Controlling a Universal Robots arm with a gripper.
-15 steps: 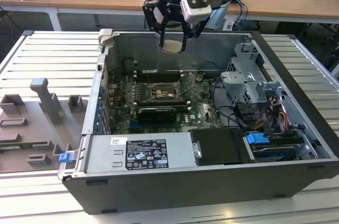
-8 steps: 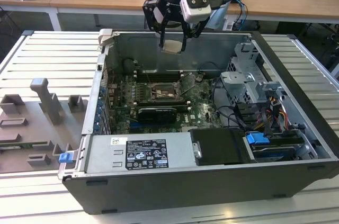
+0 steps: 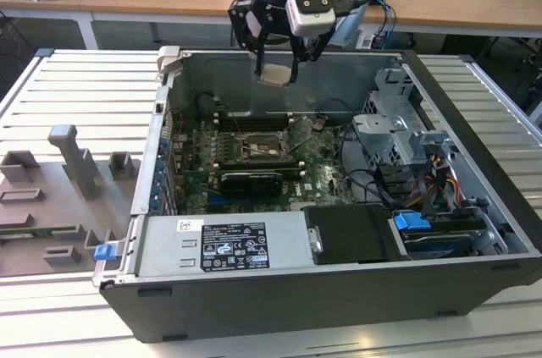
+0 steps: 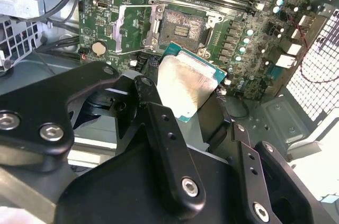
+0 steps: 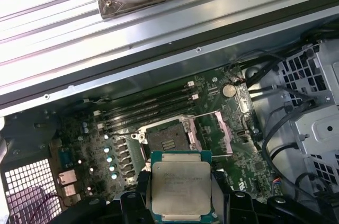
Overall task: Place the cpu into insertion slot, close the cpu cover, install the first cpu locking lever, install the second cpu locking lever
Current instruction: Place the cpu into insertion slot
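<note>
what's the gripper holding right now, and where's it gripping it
The cpu, pinched by two opposite side edges in the gripper, held up over the open slot.

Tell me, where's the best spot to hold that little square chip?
Probably by two opposite thin edges, coming from above, the way the gripper holds the cpu now. It is a flat square, so its silvery face and underside stay untouched.
</note>
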